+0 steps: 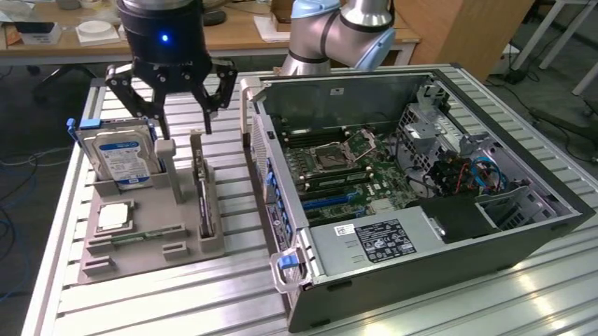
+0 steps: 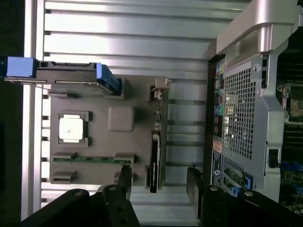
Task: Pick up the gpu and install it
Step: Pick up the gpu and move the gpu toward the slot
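Observation:
The gpu (image 1: 204, 203) stands edge-on as a slim dark strip in a slot of the grey holder block (image 1: 131, 262), with its silver bracket at the far end. In the wrist view the gpu (image 2: 156, 151) runs along the block's edge nearest the computer. My gripper (image 1: 184, 127) hangs open just above the holder, over the bracket end of the card and not touching it. The wrist view has my gripper (image 2: 160, 185) with a finger on either side of the card's line. The open computer case (image 1: 421, 175) lies on its side next to the holder, motherboard (image 1: 346, 168) exposed.
The holder block (image 2: 120, 118) also carries a hard drive (image 1: 122, 154) with a blue-white label, a square processor chip (image 1: 114, 215) and a green memory stick (image 1: 140, 234). All rest on a ribbed aluminium table (image 1: 168, 308). The case wall (image 2: 246, 109) rises close beside the card.

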Motion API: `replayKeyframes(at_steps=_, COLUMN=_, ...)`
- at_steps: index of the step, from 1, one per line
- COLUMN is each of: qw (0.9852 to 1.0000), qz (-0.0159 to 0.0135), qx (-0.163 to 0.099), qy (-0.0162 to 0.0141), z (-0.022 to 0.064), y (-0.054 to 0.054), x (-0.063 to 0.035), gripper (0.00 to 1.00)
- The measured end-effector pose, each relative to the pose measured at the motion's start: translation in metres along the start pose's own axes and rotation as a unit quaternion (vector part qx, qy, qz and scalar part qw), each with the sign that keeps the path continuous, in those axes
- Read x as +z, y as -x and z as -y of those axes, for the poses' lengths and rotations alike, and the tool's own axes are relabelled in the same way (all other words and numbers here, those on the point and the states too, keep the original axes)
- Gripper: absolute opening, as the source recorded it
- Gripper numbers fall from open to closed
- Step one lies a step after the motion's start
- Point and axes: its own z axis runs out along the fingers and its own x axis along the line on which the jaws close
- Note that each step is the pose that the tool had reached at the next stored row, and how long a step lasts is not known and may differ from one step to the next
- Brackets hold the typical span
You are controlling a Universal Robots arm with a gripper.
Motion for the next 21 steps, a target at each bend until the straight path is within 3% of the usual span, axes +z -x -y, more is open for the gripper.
replayKeyframes(at_steps=21, qw=1.0, qz=0.0, qx=0.0, qy=0.0, z=0.0031, y=-0.001, x=0.038, gripper=0.59)
